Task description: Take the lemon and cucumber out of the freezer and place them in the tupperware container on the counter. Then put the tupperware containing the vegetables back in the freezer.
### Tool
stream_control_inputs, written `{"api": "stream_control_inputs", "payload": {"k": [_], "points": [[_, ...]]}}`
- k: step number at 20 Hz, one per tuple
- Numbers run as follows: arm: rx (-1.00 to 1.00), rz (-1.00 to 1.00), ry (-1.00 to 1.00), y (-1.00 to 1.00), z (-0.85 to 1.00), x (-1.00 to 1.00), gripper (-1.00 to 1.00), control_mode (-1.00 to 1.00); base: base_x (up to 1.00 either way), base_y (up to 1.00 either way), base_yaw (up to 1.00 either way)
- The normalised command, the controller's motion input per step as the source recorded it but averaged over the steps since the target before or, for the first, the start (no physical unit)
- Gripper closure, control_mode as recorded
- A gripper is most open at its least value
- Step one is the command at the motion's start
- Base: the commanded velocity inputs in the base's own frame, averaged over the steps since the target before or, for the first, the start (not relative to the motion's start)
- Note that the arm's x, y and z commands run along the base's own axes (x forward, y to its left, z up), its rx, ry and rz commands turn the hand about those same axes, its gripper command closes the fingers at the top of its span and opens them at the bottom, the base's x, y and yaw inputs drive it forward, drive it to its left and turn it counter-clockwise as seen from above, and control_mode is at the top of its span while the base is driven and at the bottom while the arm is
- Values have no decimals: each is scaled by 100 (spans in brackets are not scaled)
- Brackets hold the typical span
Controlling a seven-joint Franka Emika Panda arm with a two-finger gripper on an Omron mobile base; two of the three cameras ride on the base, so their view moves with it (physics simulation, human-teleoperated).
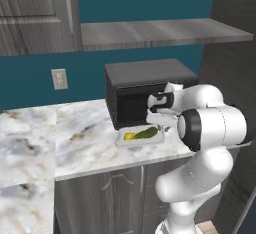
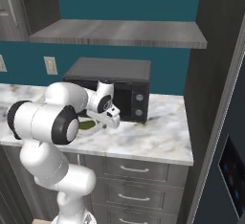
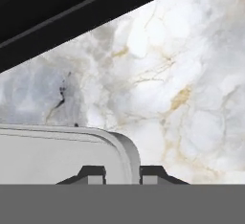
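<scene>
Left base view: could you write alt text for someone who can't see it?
A white robot arm reaches to a shallow tupperware container on a marbled counter, in front of a black microwave. A lemon and cucumber lie in the container.

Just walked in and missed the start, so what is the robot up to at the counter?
The lemon and cucumber already lie in the tupperware container on the counter, in front of the microwave. The gripper is down at the container's right end, its fingers nearly shut astride the rim at one corner, apparently gripping the wall. The container sits flat on the marble, not yet lifted towards the freezer.
</scene>
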Motion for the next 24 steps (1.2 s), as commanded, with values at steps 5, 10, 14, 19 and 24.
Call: {"api": "stream_control_inputs", "payload": {"k": [5, 10, 14, 19, 24], "points": [[-6, 6, -8, 0, -87, -99, 100, -100, 0, 0, 0], [-2, 1, -20, 0, -24, -64, 100, -100, 0, 0, 0], [0, 0, -8, 0, 0, 4, 100, -100, 0, 0, 0], [0, 0, 0, 0, 4, 28, 100, -100, 0, 0, 0], [0, 0, 0, 0, 47, 0, 100, -100, 0, 0, 0]]}}
